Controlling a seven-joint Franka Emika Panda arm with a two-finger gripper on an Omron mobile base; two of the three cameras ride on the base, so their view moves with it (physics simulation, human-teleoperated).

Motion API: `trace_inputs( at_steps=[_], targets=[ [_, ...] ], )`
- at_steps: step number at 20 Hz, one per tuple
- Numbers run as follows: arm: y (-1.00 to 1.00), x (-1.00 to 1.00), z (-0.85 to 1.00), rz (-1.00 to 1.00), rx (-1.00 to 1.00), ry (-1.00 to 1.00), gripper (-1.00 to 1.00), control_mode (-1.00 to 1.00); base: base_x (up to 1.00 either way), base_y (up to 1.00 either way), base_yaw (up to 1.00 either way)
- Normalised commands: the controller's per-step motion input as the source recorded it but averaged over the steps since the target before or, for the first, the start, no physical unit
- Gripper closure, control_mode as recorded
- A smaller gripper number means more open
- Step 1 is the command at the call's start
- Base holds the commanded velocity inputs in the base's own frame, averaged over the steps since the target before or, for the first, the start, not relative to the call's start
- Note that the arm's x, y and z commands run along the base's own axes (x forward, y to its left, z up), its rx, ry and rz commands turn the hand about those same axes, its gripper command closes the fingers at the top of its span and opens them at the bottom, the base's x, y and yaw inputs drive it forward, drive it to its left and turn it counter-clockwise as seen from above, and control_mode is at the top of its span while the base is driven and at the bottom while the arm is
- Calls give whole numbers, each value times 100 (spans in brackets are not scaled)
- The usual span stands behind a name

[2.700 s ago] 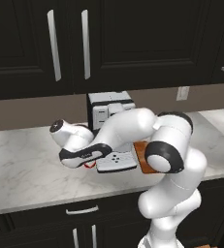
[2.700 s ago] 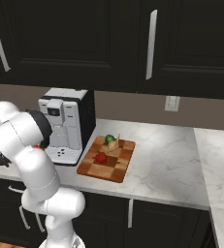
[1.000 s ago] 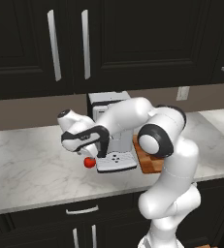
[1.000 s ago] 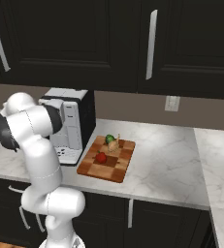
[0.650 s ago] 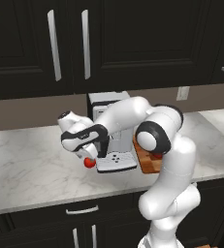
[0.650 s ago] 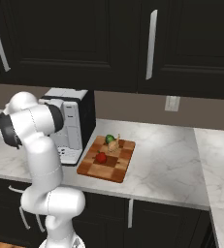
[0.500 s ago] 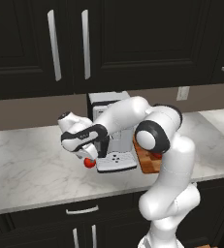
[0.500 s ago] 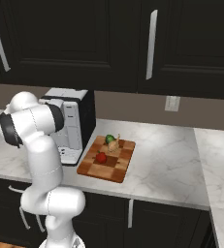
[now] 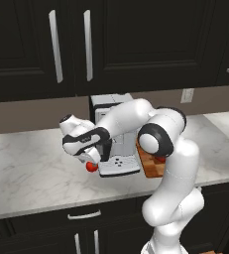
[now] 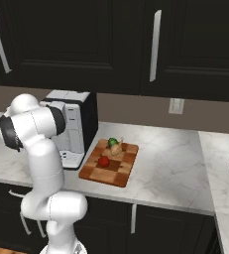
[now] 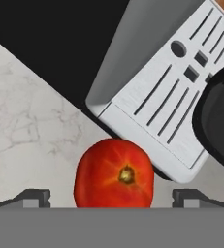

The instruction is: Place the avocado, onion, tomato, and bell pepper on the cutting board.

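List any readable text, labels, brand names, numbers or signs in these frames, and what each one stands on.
None: no words, numbers or brand marks can be read in any view.
Coffee machine: its drip tray carries slots and small round and square marks, no lettering.
Tomato, cutting board, cabinet doors and wall outlet: all plain, with no label.

Left base view sits behind the arm to its left, facing forward and down over the bench (image 9: 31, 163) at medium range. Right base view mirrors it from the right; both take in the coffee machine (image 10: 74, 130) and cutting board (image 10: 108, 163). Hand view looks straight down, very close, on the tomato (image 11: 114, 173) beside the machine's tray.
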Motion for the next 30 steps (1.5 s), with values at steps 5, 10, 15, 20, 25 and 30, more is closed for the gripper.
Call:
trace_inputs(
  at_steps=[5,10,15,20,25,30],
  targets=[
    [-36,0,-6,0,0,0,-100,-100,0,0,0],
    [-29,0,-15,0,0,0,-100,-100,0,0,0],
    [-27,1,-25,0,0,-2,-100,-100,0,0,0],
    [-23,9,-37,0,0,-15,-100,-100,0,0,0],
    [-15,4,-31,0,0,-18,-100,-100,0,0,0],
    [-3,0,-3,0,0,-3,-100,-100,0,0,0]
  ],
)
